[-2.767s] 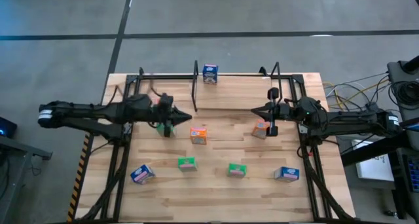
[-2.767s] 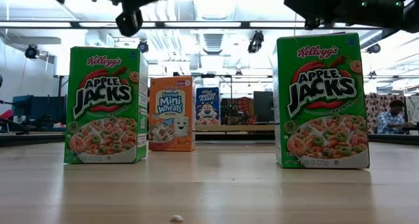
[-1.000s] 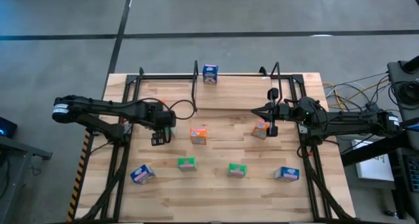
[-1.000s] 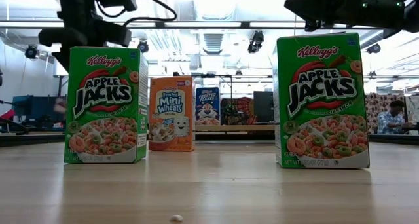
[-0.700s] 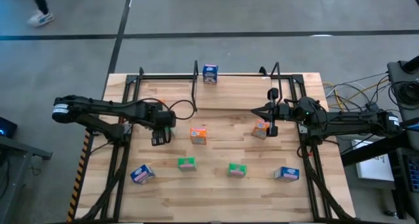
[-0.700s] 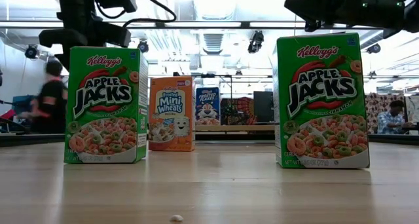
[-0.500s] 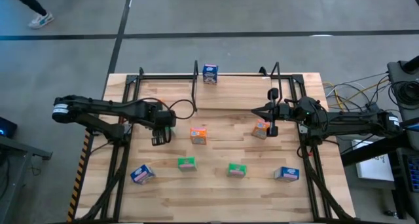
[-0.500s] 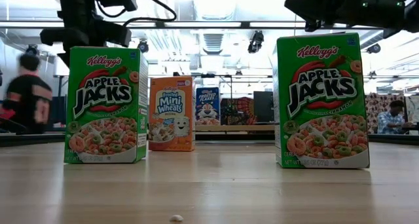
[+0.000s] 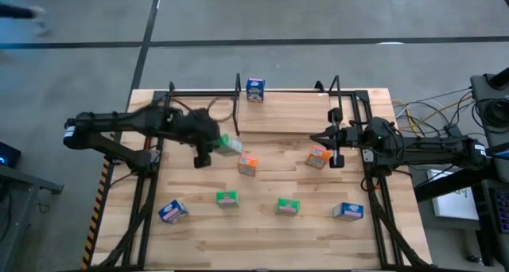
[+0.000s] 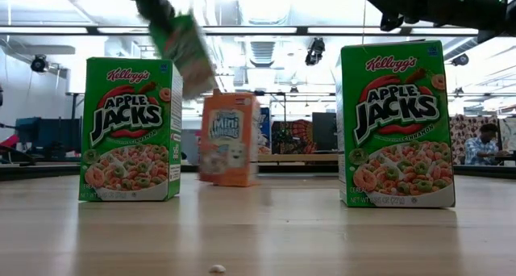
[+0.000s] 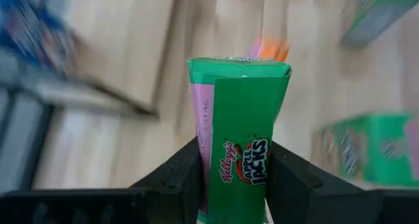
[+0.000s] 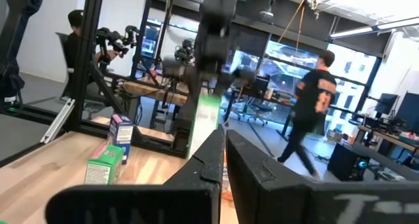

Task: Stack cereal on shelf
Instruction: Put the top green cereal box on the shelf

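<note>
Room: open workshop with a grey floor and ceiling lights; a person (image 12: 313, 112) in a dark shirt walks past well behind the table, another person (image 10: 482, 144) sits far off at the side.
Table: light wood planks (image 9: 262, 240) with black side frames (image 9: 140, 200).
Shelf: raised light wood board between thin black posts (image 9: 238, 93) at the table's far edge; one blue box (image 9: 254, 89) stands there between the posts.
Held box: green, printed Apple Jacks, pink side panel (image 11: 237, 139), lifted clear of the table and tilted, just beside the middle orange box (image 9: 248, 165).
Left gripper: (image 9: 208, 149) over the table's left half, in front of the shelf; jaws closed onto the green box's two broad sides, fingers (image 11: 175, 178) pressed flat against it.
Right gripper: (image 9: 334, 147) hovers at the table's right, just beside a second orange box (image 9: 318, 155); jaws nearly together, only a thin gap, holding nothing.
On the table: two green boxes (image 9: 227, 198) (image 9: 287, 207) upright in the front row, well apart; a blue box (image 9: 172, 211) front left, tilted; another blue box (image 9: 347, 211) front right.
Low view: the two green boxes (image 10: 129, 129) (image 10: 395, 124) stand large in front, the orange box (image 10: 229, 139) blurred behind.
</note>
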You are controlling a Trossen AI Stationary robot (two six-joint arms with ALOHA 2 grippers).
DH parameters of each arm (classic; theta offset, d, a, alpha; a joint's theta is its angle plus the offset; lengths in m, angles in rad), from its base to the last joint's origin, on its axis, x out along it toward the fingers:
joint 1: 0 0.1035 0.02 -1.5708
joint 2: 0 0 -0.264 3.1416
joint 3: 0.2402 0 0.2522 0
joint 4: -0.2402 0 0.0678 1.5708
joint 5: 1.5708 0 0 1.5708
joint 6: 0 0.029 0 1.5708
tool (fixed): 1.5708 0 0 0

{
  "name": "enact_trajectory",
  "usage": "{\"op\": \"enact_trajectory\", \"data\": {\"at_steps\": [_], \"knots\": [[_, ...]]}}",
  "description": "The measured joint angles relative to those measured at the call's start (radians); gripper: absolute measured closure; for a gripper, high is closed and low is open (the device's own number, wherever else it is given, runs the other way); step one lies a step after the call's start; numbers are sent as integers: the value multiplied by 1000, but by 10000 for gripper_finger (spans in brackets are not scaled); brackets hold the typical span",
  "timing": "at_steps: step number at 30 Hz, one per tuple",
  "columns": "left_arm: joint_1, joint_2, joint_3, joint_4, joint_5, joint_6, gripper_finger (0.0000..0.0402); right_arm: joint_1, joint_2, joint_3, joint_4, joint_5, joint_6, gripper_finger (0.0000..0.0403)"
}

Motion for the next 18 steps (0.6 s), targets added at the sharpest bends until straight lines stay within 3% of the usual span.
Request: {"op": "enact_trajectory", "data": {"at_steps": [7,13,18], "knots": [[2,-1,181,149,-15,189,285,0,0,0,4,0,-6,394],[20,19,176,405,-16,359,285,0,0,0,8,0,-7,394],[80,107,180,488,-18,391,285,0,-10,0,8,1,-6,394]]}}
